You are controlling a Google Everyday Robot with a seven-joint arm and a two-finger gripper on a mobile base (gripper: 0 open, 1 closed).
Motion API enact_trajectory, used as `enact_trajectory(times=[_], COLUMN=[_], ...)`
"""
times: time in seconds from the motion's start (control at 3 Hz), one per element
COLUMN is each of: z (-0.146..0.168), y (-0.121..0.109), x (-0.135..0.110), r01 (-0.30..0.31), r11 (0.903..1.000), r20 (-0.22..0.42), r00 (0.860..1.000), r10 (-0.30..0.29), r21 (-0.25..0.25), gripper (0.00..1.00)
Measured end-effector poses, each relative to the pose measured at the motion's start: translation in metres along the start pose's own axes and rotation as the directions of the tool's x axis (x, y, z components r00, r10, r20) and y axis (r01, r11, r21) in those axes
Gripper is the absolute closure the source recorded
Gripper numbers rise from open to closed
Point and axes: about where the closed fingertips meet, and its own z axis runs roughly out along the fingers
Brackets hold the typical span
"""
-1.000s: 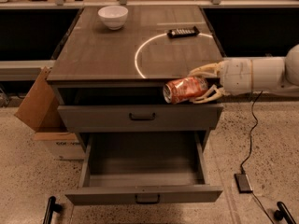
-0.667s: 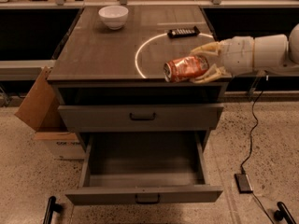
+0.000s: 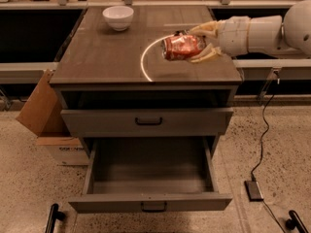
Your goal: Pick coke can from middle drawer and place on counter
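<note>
The coke can [image 3: 181,47], red with silvery ends, lies on its side in my gripper [image 3: 197,44], whose pale fingers [image 3: 206,56] close around it from the right. The gripper holds the can just above the counter [image 3: 107,57], over the right part of the white arc [image 3: 144,63]. The white arm reaches in from the right edge. Below, the middle drawer [image 3: 150,176] is pulled out wide and its grey inner box shows nothing inside. The other drawer front [image 3: 148,122] above it is closed.
A white bowl [image 3: 118,17] stands at the back left of the counter. A cardboard box [image 3: 41,113] leans against the cabinet's left side. A black cable and a small box [image 3: 253,189] lie on the speckled floor at the right.
The gripper has lifted the can from in front of the upper drawer up and back over the counter top. The black snack bar at the back is now hidden behind the can and fingers.
</note>
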Motion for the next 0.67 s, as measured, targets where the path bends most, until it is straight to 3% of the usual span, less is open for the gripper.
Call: enact_trajectory(times=[0.67], z=[0.042], y=[-0.045], x=[0.012], r01=[-0.107], r11=[0.9934], r20=[-0.067], r00=[0.992], r10=[0.109], r21=[0.041], gripper=[1.00])
